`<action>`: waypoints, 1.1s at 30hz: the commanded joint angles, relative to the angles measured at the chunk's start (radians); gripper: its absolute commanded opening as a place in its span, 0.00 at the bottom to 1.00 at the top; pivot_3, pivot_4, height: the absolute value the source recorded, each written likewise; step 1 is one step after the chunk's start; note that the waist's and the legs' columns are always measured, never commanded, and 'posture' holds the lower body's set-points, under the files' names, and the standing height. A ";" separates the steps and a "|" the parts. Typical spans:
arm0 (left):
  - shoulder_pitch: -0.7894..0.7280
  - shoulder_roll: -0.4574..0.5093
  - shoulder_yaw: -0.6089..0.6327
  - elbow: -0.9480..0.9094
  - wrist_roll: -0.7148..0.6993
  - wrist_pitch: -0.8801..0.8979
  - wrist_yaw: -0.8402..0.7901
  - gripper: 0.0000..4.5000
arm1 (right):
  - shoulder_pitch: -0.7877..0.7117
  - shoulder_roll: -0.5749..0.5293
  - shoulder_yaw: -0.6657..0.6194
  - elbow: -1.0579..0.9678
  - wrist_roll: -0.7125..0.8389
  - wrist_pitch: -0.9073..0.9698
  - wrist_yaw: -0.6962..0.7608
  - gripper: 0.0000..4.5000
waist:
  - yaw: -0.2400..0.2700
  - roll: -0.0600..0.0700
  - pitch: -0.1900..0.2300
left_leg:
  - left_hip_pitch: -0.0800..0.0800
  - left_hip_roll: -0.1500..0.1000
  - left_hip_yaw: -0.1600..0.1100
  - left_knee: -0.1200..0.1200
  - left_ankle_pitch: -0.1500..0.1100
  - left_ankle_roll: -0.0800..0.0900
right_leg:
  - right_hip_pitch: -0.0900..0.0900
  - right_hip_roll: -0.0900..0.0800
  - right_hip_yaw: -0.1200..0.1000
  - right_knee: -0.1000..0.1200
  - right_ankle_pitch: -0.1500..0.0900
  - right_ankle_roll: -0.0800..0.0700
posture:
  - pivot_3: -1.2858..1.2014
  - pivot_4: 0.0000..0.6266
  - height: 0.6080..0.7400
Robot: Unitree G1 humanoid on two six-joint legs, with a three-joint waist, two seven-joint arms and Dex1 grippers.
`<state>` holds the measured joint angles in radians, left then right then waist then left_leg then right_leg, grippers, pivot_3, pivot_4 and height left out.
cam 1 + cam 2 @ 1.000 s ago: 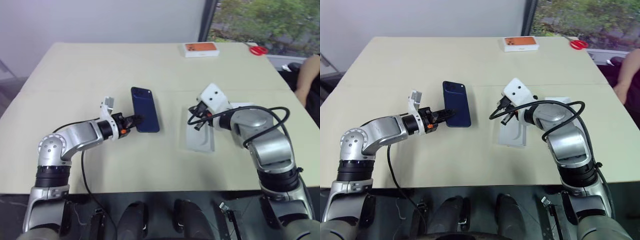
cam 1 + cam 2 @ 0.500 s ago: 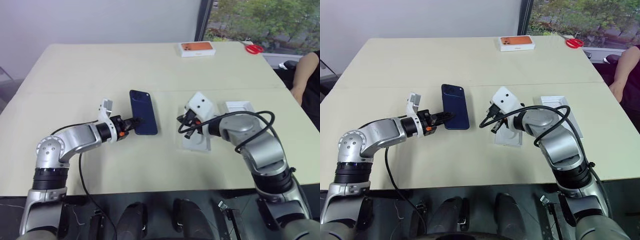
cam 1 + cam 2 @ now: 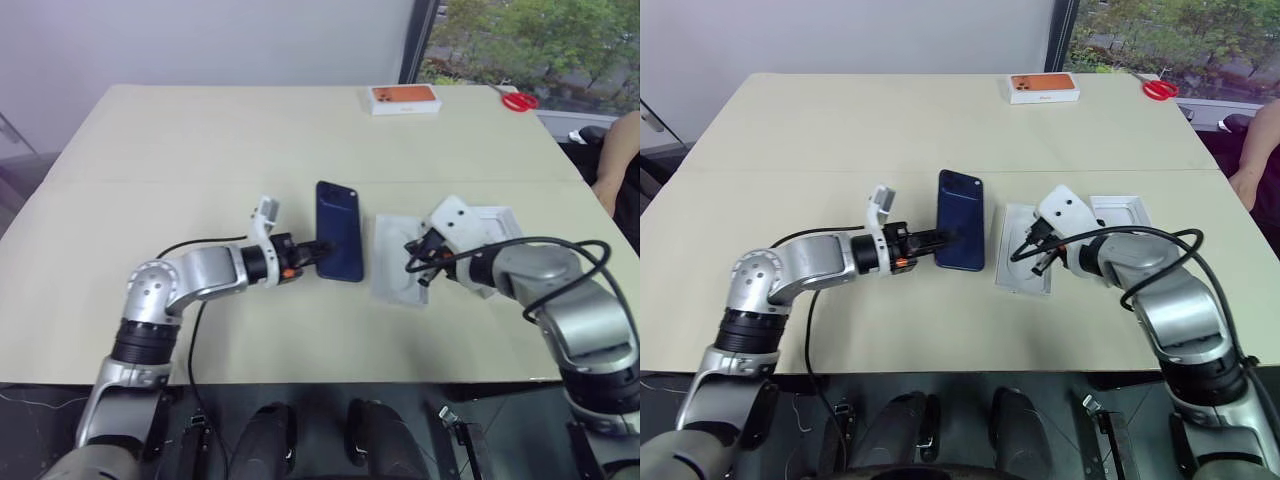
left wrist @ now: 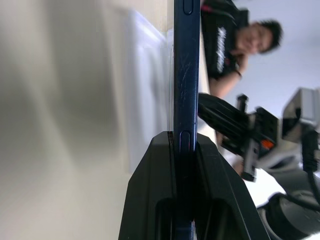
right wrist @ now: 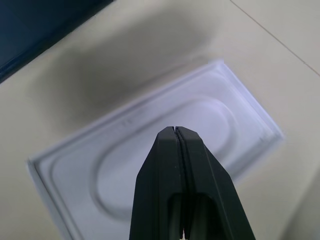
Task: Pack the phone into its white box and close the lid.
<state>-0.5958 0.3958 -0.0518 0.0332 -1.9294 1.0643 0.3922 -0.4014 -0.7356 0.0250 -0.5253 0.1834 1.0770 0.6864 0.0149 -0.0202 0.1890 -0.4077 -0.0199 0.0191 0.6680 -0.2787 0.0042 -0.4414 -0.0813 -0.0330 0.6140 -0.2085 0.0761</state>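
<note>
The left end effector point(image 3: 943, 238) clamps the phone point(image 3: 961, 233) by its edge, poised just beside the white box point(image 3: 1025, 262) for insertion; the right end effector point(image 5: 178, 131), fingers pressed together and empty, hovers over the box's tray.

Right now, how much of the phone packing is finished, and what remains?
Nothing is packed yet. In hand: the left gripper pinches the slim dark navy-blue phone by its edge, beside the shallow white box base, which is empty. The shut right gripper hovers over that base. Left: lay the phone in, then fit the deeper white lid, lying apart.
</note>
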 commanded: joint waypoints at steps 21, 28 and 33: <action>-0.263 -0.336 0.002 0.380 0.358 0.108 -0.054 0.00 | 0.148 -0.117 -0.146 -0.047 0.039 -0.050 -0.020 0.00 | 0.000 0.000 0.000 | 0.001 -0.001 0.001 0.000 0.001 0.002 | 0.001 0.001 0.000 0.000 0.000 0.001 | 0.52 0.24 1.00; -0.292 -0.397 0.070 0.434 0.449 0.143 -0.079 0.00 | 0.169 -0.133 -0.160 -0.051 0.051 -0.059 -0.024 0.00 | -0.001 -0.001 0.000 | 0.001 -0.001 0.001 0.001 0.001 0.002 | 0.001 0.001 0.000 0.000 0.000 0.001 | 0.52 0.24 1.00; -0.301 -0.423 0.117 0.449 0.510 0.166 -0.102 0.00 | 0.160 -0.129 -0.151 -0.049 0.053 -0.059 -0.029 0.00 | -0.001 -0.001 0.000 | 0.001 -0.001 0.001 0.001 0.001 0.002 | 0.001 0.001 0.000 0.001 0.000 0.001 | 0.52 0.24 1.00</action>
<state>-0.8606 -0.0128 0.0308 0.5071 -1.4230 1.2196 0.3232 -0.2313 -0.8516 -0.1024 -0.5385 0.2260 1.0323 0.6642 0.0140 -0.0207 0.1892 -0.4067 -0.0205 0.0203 0.6686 -0.2778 0.0065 -0.4404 -0.0800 -0.0327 0.6147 -0.2082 0.0776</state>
